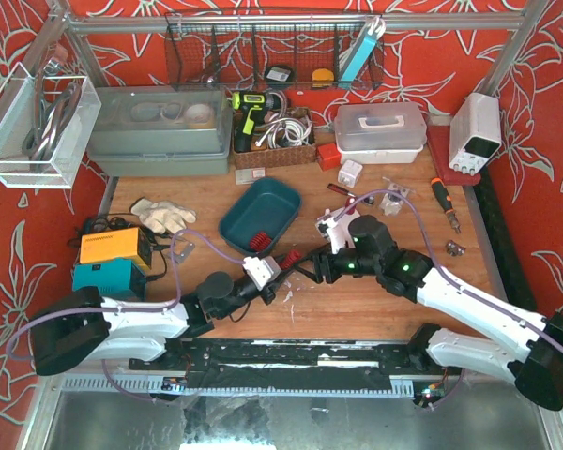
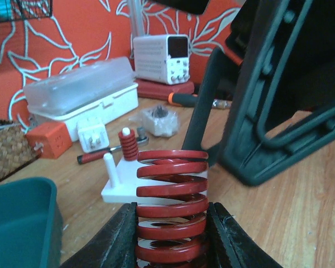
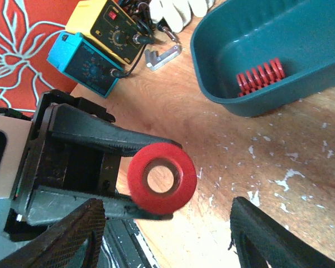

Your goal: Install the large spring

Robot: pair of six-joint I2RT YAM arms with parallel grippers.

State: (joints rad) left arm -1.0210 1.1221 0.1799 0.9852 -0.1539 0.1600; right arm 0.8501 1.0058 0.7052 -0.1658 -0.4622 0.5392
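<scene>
My left gripper (image 2: 172, 237) is shut on the large red spring (image 2: 172, 201), holding its lower coils with the spring's axis across the fingers. Just beyond it stands a white base plate (image 2: 156, 187) with a bare white peg (image 2: 110, 167) and a small red spring (image 2: 128, 144) on another peg. In the top view the large spring (image 1: 289, 258) is held above the table's middle. My right gripper (image 3: 167, 240) is open, facing the large spring's end (image 3: 162, 178), and it fills the right of the left wrist view (image 2: 279, 111).
A teal bin (image 1: 260, 214) holds another red spring (image 3: 259, 78). Yellow (image 1: 113, 248) and blue (image 1: 108, 277) units and gloves (image 1: 164, 216) lie left. A screwdriver (image 2: 95, 156), a white plug (image 2: 92, 137), an orange cube (image 2: 47, 139), a clear box (image 1: 380, 131) and a power supply (image 1: 476, 131) sit behind.
</scene>
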